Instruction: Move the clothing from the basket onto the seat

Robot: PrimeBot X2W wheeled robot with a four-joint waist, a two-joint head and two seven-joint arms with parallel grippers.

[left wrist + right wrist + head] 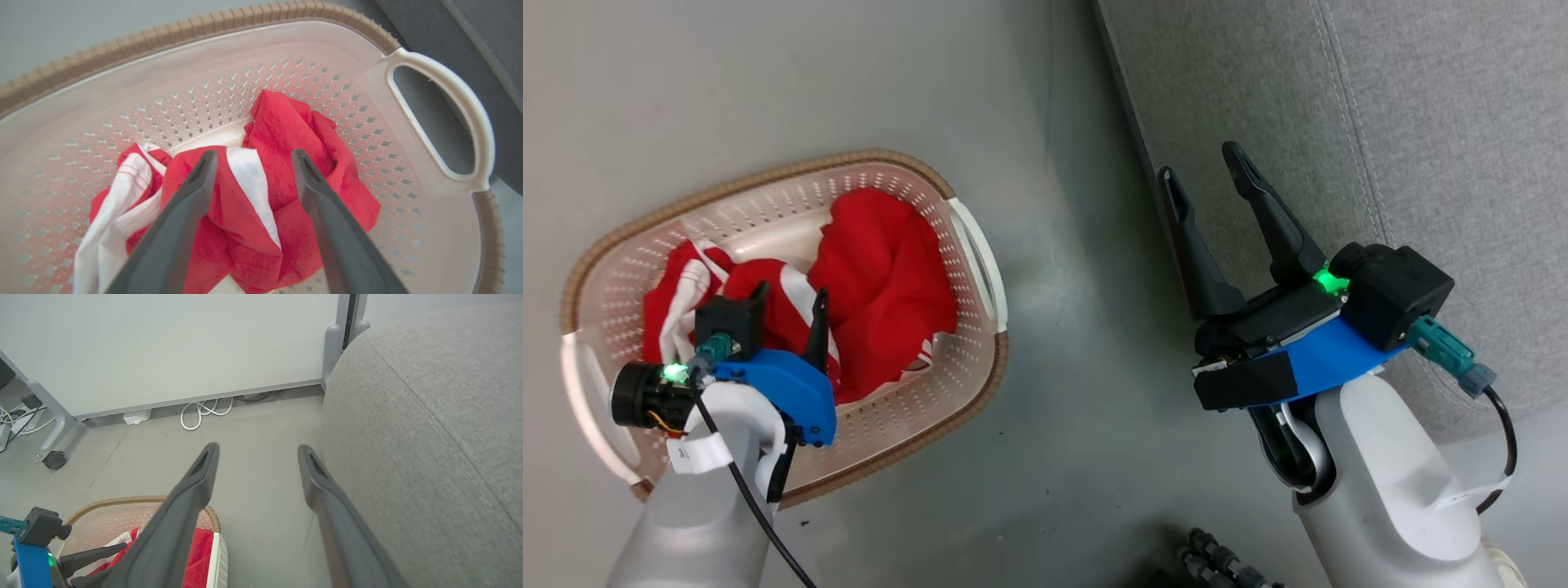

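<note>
The basket stands on the floor at the left, cream with a brown rim. Inside it the clothing lies crumpled, bright red with white panels. My left gripper hangs open just above the pile, its fingertips straddling a red and white fold, nothing held. To the right, my right gripper stands open and empty over the floor beside the grey seat. The right wrist view shows the seat's rounded edge just right of that gripper, and the basket with clothing at lower left.
A strip of grey floor separates basket and seat. A white partition on a caster stands beyond, with white cables along its base. Dark ribbed hose lies at the bottom edge of the head view.
</note>
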